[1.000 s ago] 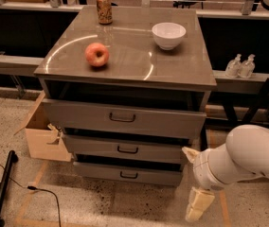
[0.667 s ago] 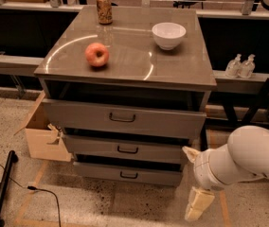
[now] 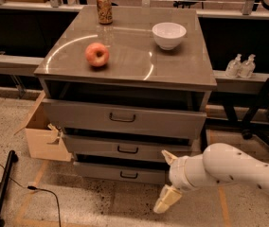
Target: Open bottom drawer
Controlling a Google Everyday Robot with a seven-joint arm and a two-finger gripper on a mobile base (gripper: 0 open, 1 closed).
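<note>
I am seeing the gripper (image 3: 168,178) hanging low by the cabinet's (image 3: 182,67) lower right corner, just in front of the right end of the bottom drawer (image 3: 99,170). Its two tan fingers (image 3: 166,200) are standing wide apart, one pointing up towards the drawer fronts and one pointing down towards the floor, and they are gripping nothing. The white arm (image 3: 241,170) behind it is reaching in from the right edge of the view.

The bottom drawer is sitting lowest in the stack of three, its narrow grey front showing a small dark handle (image 3: 129,175) near the middle, left of the gripper and not touching it. Above it the middle drawer (image 3: 96,146) and the tall top drawer (image 3: 87,116) are each showing a dark handle too.

On the cabinet top an apple (image 3: 97,54) is resting left of centre, a white bowl (image 3: 169,34) is sitting towards the back right, and a can (image 3: 104,7) is standing at the back left. A cardboard box (image 3: 42,138) is leaning against the cabinet's left side, and two small bottles (image 3: 241,66) are standing on a ledge to the right
</note>
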